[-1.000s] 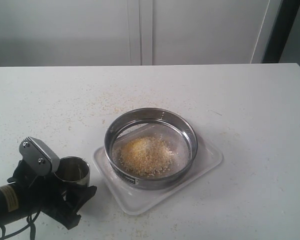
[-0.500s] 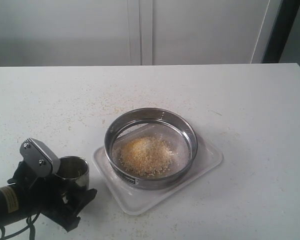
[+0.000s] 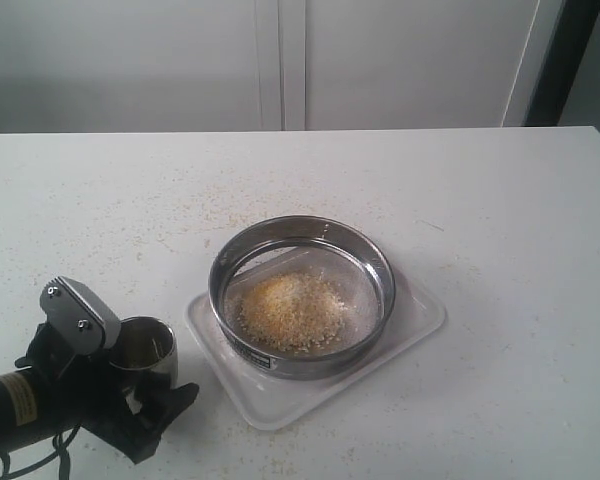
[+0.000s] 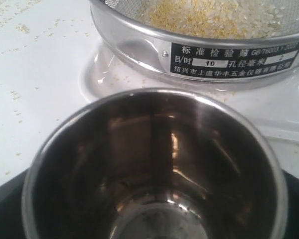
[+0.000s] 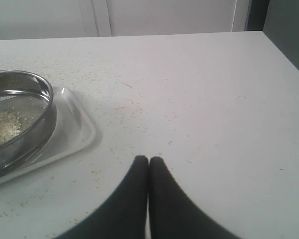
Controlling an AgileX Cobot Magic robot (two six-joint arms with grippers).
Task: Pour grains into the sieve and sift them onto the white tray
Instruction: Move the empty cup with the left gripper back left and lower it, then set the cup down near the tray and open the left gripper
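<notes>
Your left gripper is open around the cup, right gripper is pinched together, so I'd pinch the sieve by its stiff, probably slick rim and keep those loose grains level.

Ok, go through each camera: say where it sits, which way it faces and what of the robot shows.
Exterior: off the arms, looking down across the table at the sieve on the white tray; the left arm and left gripper, open around the cup, show lower left.
Left wrist: on the left arm, looking into the cup toward the sieve's label; black finger parts flank the cup.
Right wrist: on the right arm, low, facing along the table; the right gripper shows, fingertips together.
Shared: all see sieve and tray.
</notes>
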